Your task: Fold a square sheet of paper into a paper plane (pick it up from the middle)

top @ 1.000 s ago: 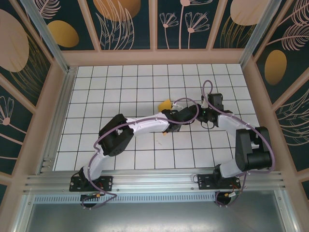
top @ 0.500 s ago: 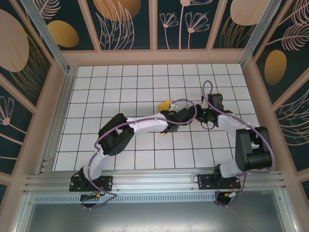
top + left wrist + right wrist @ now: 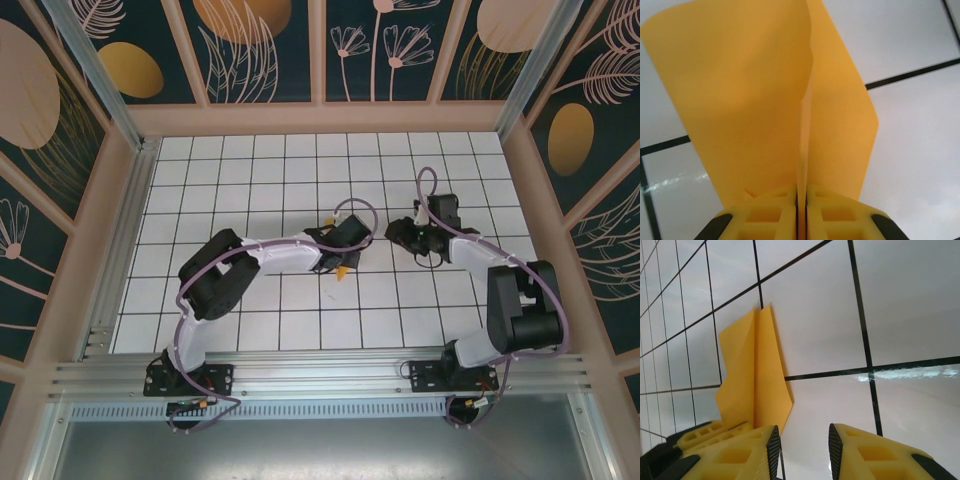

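The square sheet of paper stands folded as an orange paper plane, two wings spreading from a centre ridge. My left gripper is shut on that ridge, its yellow fingers pressed flat on the paper. From above, a small orange tip of the plane pokes out below the left gripper. In the right wrist view the plane rises just left of my right gripper, which is open with bare tile between its fingers. Seen from the top, the right gripper sits about one tile right of the left one.
White gridded tabletop inside a wooden frame with patterned walls. An aluminium rail runs along the near edge by the arm bases. A purple cable loops above the right wrist.
My left gripper has closed on the paper's ridge and drawn back leftward, away from the right gripper. The orange paper, once showing above the left wrist, now peeks out below it.
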Available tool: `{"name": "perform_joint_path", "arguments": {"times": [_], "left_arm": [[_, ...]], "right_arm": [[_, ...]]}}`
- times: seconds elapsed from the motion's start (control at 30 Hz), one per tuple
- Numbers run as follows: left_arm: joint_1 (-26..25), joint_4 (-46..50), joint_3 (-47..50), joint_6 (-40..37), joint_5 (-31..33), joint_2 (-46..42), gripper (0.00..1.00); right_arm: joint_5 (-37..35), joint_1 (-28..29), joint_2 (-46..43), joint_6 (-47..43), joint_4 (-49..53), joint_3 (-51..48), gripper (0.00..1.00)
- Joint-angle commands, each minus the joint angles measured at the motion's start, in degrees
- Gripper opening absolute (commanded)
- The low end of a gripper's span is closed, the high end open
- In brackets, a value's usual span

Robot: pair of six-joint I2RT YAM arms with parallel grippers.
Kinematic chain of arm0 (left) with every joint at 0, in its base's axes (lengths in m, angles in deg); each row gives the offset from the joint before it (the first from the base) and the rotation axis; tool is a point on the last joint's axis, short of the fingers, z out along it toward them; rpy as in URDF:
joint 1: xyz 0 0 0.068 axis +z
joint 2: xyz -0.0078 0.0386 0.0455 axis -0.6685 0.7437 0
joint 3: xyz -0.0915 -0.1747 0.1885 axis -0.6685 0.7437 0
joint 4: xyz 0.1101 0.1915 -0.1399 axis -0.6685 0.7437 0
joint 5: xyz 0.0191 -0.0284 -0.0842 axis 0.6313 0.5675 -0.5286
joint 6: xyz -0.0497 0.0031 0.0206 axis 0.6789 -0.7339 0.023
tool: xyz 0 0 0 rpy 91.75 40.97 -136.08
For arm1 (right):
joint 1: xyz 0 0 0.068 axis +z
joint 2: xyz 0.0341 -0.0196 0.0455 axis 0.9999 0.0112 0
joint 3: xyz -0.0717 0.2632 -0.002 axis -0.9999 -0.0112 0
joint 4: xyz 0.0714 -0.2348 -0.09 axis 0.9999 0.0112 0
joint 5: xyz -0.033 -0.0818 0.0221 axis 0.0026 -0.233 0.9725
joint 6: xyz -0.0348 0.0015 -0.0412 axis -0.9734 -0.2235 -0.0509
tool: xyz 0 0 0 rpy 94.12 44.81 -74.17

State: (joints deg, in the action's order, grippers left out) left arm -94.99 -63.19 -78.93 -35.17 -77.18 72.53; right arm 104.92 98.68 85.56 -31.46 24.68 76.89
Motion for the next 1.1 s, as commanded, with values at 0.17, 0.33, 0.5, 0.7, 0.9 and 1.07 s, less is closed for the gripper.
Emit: {"name": "perform_joint_path", "arguments": {"times": [0.17, 0.33, 0.5, 0.7, 0.9, 1.07], "left_arm": [[3.4, -22.0, 10.7, 6.6, -17.3, -5.5, 0.18], [5.1, -33.5, 16.8, 10.5, -23.1, -6.5, 0.19], [6.1, -39.6, 20.4, 12.2, -24.9, -7.3, 0.19], [7.5, -47.6, 24.2, 15.3, -29.3, -7.1, 0.22], [7.6, -45.9, 24.1, 14.8, -28.8, -7.1, 0.22], [7.7, -44.0, 22.9, 13.4, -28.8, -7.3, 0.28]], "right_arm": [[1.9, 3.5, 1.9, -0.4, -0.2, 0.7, 0.34], [3.4, 6.0, 2.7, 1.3, -1.7, 0.7, 0.30], [2.7, 7.3, 3.0, 4.4, -4.4, -0.3, 0.24], [2.9, 9.6, 5.4, 4.8, -5.0, 2.0, 0.19], [2.5, 10.0, 8.1, 5.1, -5.7, 4.7, 0.15], [2.4, 10.6, 9.2, 4.4, -4.4, 6.0, 0.14]]}}
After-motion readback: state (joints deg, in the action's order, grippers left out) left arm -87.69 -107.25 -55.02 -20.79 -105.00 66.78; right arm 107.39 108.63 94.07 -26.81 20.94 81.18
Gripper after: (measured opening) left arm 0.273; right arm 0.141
